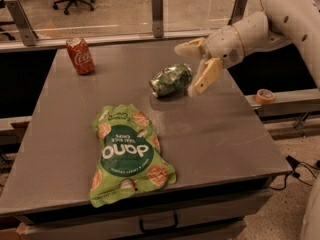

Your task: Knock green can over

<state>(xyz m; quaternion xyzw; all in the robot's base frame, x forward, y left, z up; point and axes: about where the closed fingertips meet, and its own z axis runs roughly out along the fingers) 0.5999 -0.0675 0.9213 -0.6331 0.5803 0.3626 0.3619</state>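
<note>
The green can (pixel 171 80) lies on its side on the grey table (pixel 225 129), its silver top pointing left. My gripper (pixel 194 66) hangs just right of and slightly above the can, fingers spread apart and empty. One finger (pixel 189 48) points left above the can. The other finger (pixel 206 76) reaches down beside the can's right end.
A red cola can (pixel 80 56) stands upright at the table's back left. A large green chip bag (pixel 127 154) lies flat at the front centre. A roll of tape (pixel 264 95) sits on a ledge to the right. A glass rail runs behind the table.
</note>
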